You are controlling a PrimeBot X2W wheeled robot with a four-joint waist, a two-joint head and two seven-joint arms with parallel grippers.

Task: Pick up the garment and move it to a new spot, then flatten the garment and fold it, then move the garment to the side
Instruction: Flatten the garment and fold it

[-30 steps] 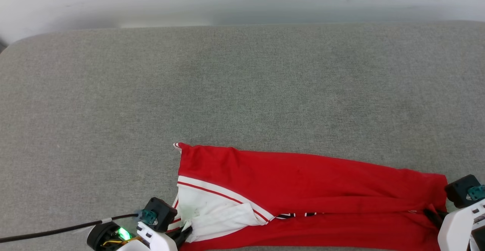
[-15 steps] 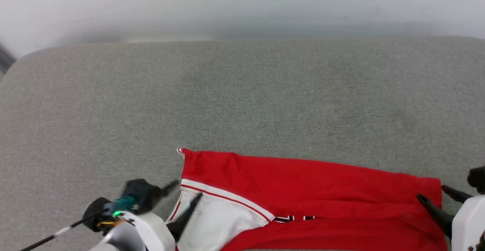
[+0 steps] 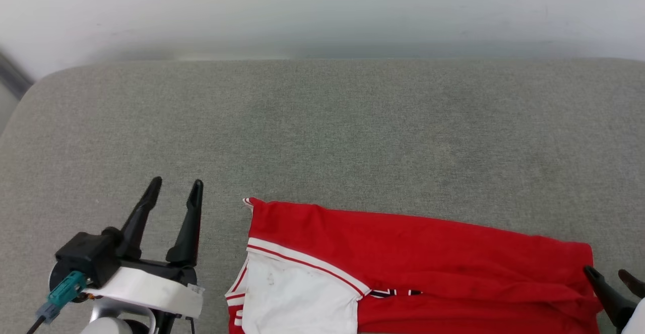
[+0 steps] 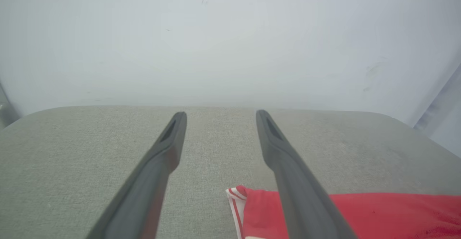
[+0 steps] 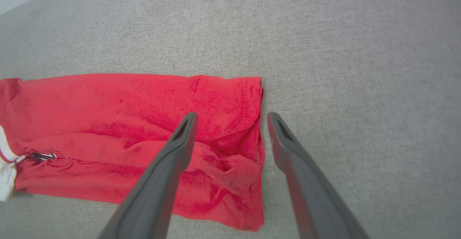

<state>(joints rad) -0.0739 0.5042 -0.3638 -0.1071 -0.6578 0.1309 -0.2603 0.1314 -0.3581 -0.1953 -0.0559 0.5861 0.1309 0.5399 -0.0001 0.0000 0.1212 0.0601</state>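
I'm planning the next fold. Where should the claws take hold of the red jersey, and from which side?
Likely its short ends: the jersey lies as a long flat band. The open left claw could pinch the striped corner from the left; the right claw, the rumpled right edge from the right.

Bright, flat, diffuse light; src unclear.
Faint soft shadow along garment [image 5: 144, 98] edge in rt wrist view. Wall [image 3: 322, 6] washed out & hazy, out of focus. Grey surface [image 4: 72, 152] weave crisp near, softer far; wide-angle bowing at wrist-view edges.
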